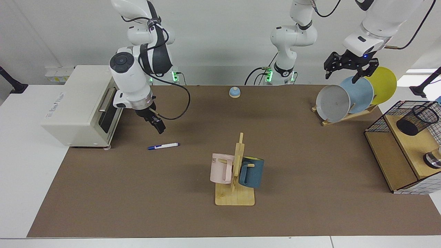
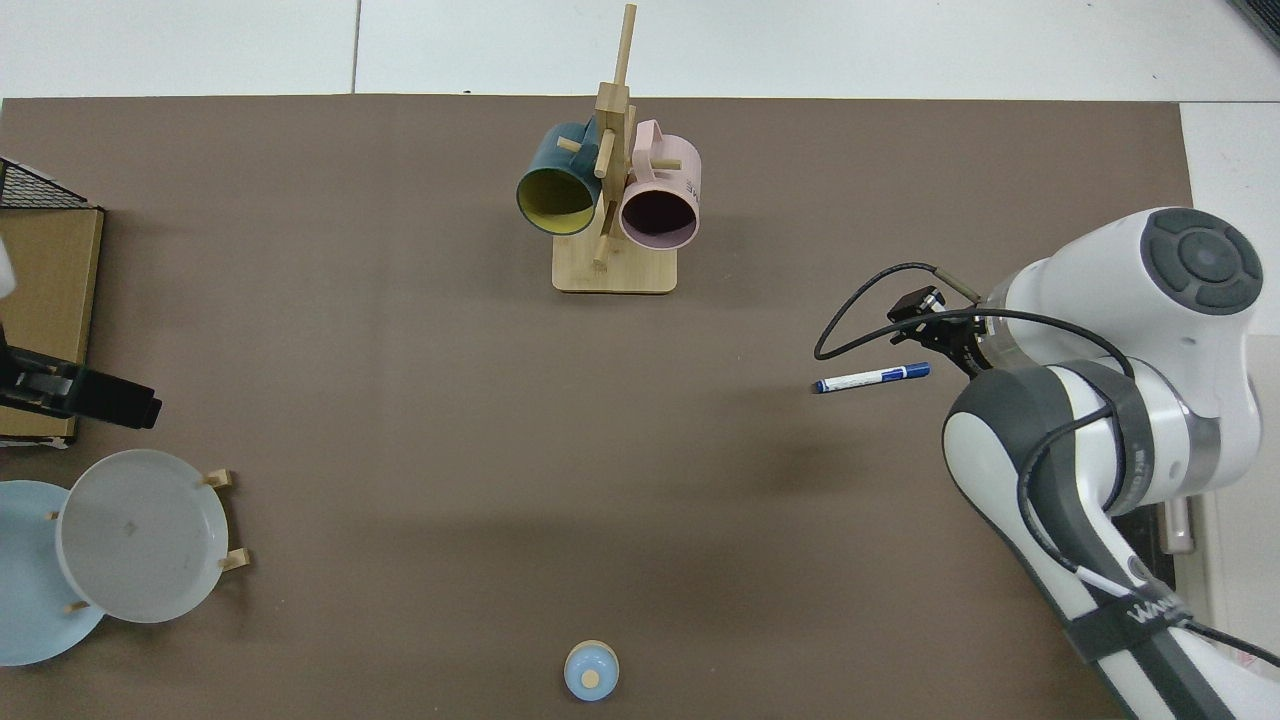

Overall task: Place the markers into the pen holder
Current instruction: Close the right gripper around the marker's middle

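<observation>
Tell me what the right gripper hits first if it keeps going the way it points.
Most likely the marker. The right gripper points down and forward, just short of it, with nothing between. Depth is unclear, so it could strike the brown mat beside the marker's capped end instead.

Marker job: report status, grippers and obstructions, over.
Right gripper above marker, not touching. Left gripper waits over plate rack, jaws open. Marker flat on mat, pen holder across the table. Path unobstructed.

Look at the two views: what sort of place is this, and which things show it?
Probably a robotics lab set up as a mock kitchen. Two bench-mounted arms, the right gripper above a marker, work among a toaster oven, a mug rack and a plate rack.
</observation>
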Available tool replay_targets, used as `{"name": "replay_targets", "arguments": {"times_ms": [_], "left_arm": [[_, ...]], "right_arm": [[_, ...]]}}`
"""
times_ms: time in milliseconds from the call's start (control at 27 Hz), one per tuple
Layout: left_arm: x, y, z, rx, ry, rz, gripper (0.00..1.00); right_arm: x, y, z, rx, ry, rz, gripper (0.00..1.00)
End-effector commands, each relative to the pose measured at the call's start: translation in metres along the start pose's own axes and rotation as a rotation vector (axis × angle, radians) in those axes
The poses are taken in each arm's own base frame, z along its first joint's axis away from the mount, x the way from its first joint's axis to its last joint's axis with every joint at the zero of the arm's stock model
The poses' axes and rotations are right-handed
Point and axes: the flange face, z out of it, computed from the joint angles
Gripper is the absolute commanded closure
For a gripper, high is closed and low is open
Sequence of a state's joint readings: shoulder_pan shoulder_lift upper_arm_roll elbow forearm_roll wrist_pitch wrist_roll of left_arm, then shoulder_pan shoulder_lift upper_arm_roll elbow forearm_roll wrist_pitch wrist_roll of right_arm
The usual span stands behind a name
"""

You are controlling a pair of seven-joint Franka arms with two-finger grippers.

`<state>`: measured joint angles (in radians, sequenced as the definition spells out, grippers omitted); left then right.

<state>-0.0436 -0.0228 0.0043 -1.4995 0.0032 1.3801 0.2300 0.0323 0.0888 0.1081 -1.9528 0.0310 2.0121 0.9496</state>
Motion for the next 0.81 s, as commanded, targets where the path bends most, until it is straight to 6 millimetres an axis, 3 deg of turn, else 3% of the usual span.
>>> {"name": "replay_targets", "arguments": {"times_ms": [0, 296, 556, 778], "left_arm": [[-0.010, 0.004, 0.001, -0.001, -0.004, 0.001, 0.00], [-0.011, 0.004, 0.001, -0.001, -0.004, -0.002, 0.00], [-0.011, 0.006, 0.002, -0.001, -0.008, 0.002, 0.00], [-0.012, 0.003, 0.002, -0.003, -0.010, -0.019, 0.00]], "right_arm": [[0.012, 0.003, 0.013, 0.047, -0.033, 0.236, 0.00], [0.022, 0.018, 0.050, 0.073, -0.079, 0.435, 0.00], [0.025, 0.021, 0.109, 0.090, -0.064, 0.528, 0.01], [0.027, 0.020, 0.142, 0.102, -0.055, 0.552, 0.01]]}}
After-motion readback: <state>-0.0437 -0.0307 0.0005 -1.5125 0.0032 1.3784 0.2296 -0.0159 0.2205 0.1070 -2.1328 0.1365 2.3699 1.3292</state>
